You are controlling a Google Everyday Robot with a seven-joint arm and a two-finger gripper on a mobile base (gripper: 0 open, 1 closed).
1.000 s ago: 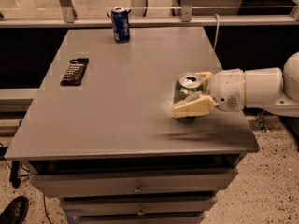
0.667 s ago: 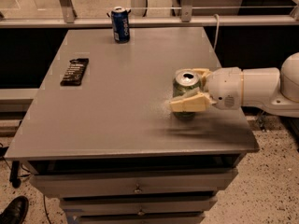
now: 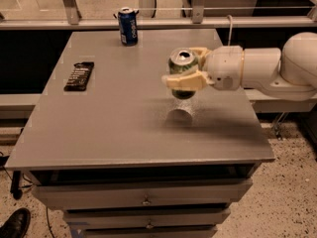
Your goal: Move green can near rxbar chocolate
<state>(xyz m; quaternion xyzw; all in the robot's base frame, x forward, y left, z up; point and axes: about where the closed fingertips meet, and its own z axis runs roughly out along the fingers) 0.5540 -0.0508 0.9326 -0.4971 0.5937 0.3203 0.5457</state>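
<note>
Two cans: green can (image 3: 182, 76) grasped by hand (image 3: 186, 67) above bench (image 3: 124, 128); blue can (image 3: 128, 26) at far edge.
Snack bar (image 3: 79, 76): left side, well apart.

End effector (image 3: 181, 66) hangs over right-centre of worktop (image 3: 124, 133), clamped round green can (image 3: 181, 58); can held off the surface, shadow under it. Arm (image 3: 262, 68) comes in from right edge and blocks that side at can height. Lane from can leftward to rxbar chocolate (image 3: 79, 76): bare worktop, open passage. Bar lies flat nr left edge, w/ bare surface on every side incl. the side facing the can. Blue can (image 3: 128, 26) upright at rear edge, centre-left, well apart from bar and off the lane. Rear bounded by rail (image 3: 163, 23) w/ upright posts; access from behind restricted. Front half of worktop open.
</note>
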